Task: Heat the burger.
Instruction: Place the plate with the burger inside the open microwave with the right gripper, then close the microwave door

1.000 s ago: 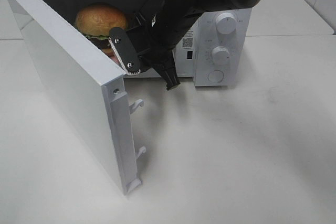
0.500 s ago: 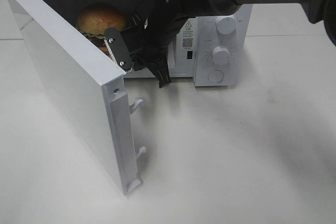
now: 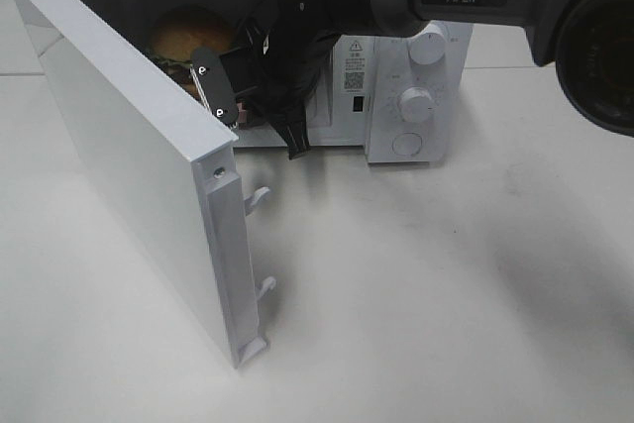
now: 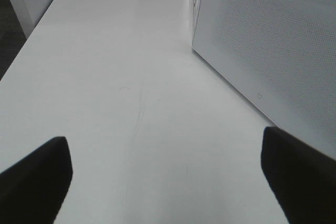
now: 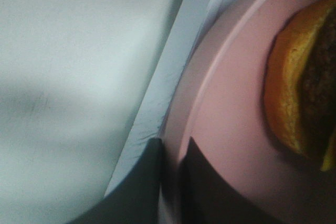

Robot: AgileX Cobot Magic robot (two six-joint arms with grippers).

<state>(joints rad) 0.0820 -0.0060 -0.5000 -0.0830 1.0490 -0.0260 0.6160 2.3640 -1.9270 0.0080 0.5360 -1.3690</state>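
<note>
Exterior high view: I judge I'm seating the burger (image 3: 188, 35) in the microwave (image 3: 396, 66); next comes letting go, backing out, closing the door (image 3: 129, 175). My left pincer (image 4: 168, 177) gapes wide, idle; my right pincer (image 5: 172, 153) pinches the rim of the pink plate (image 5: 231, 119) under the burger, whose golden domed bun tops dark layers.

plain white table (image 3: 446, 294) filling most of the frame, couple of faint scuff marks on it, white microwave (image 3: 441, 126) sitting at the top, its door (image 3: 129, 175) swung open toward lower left
</note>
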